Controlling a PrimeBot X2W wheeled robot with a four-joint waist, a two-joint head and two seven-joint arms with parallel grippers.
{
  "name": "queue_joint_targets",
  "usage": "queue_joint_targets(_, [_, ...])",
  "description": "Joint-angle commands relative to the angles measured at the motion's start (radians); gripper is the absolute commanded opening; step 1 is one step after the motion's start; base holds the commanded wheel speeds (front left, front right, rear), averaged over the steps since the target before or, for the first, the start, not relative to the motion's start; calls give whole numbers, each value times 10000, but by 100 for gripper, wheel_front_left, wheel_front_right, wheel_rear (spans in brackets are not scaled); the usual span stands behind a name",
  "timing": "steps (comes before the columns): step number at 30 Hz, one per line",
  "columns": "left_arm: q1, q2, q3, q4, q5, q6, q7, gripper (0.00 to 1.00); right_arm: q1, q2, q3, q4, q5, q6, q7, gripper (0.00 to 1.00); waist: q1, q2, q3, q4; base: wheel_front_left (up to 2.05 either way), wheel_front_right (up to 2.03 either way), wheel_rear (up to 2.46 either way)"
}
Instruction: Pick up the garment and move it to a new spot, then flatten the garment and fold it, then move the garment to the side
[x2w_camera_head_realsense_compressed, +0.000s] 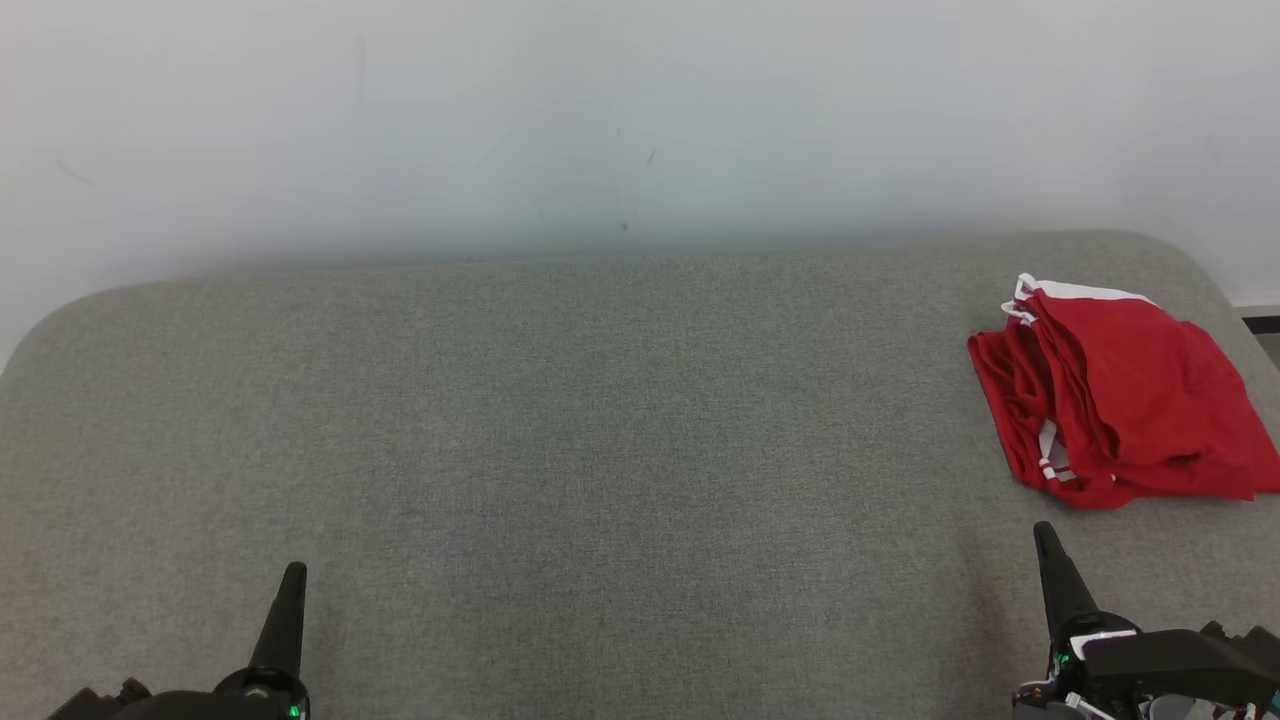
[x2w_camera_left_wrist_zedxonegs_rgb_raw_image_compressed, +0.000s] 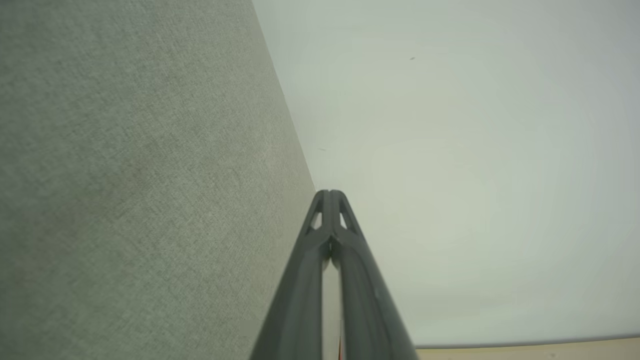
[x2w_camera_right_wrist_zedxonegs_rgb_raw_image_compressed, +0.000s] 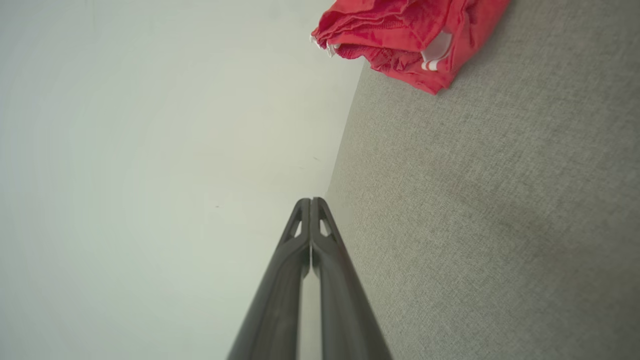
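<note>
The left gripper (x2w_camera_head_realsense_compressed: 294, 572) has its two long dark fingers pressed together into one point and holds nothing. It rises from the near left of the head view, over the grey fabric surface (x2w_camera_head_realsense_compressed: 600, 430). Seen from its own wrist, its tips meet, with only a thin slit between the finger shafts lower down. The woven grey cloth lies on one side of it and the pale wall (x2w_camera_left_wrist_zedxonegs_rgb_raw_image_compressed: 475, 175) on the other. Whether the fingers hover over the cloth or touch it I cannot tell.

The right gripper (x2w_camera_head_realsense_compressed: 1043, 530) is likewise drawn together and empty, its tips meeting in the right wrist view. It stands at the near right of the surface, with its black wrist housing at the bottom right corner of the head view.

Just beyond the right gripper, to the far right, lies the garment (x2w_camera_head_realsense_compressed: 1120, 400), apart from the fingertips and touched by neither gripper. It is red with white trim and rests on the surface as a loose, rumpled stack of layers. Its edges are uneven, and a white band shows along its far side. Its right side reaches close to the rounded right edge of the surface.

The wide middle and left of the surface run back to the plain pale wall, which bears a few faint marks.
</note>
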Motion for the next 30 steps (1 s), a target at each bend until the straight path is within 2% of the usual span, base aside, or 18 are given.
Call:
queue_joint_targets(1, [-180, 56, 36, -88, -296, -25, 79, 0, -120, 12, -57, -89, 252, -18, 83, 0, 0, 0, 4, 4, 0, 0, 0])
queue_joint_targets(30, [-389, 72, 67, -87, -2342, -107, 606, 0, -201, 23, -327, -337, 2294, -22, 603, 0, 0, 0, 74, 60, 0, 0, 0])
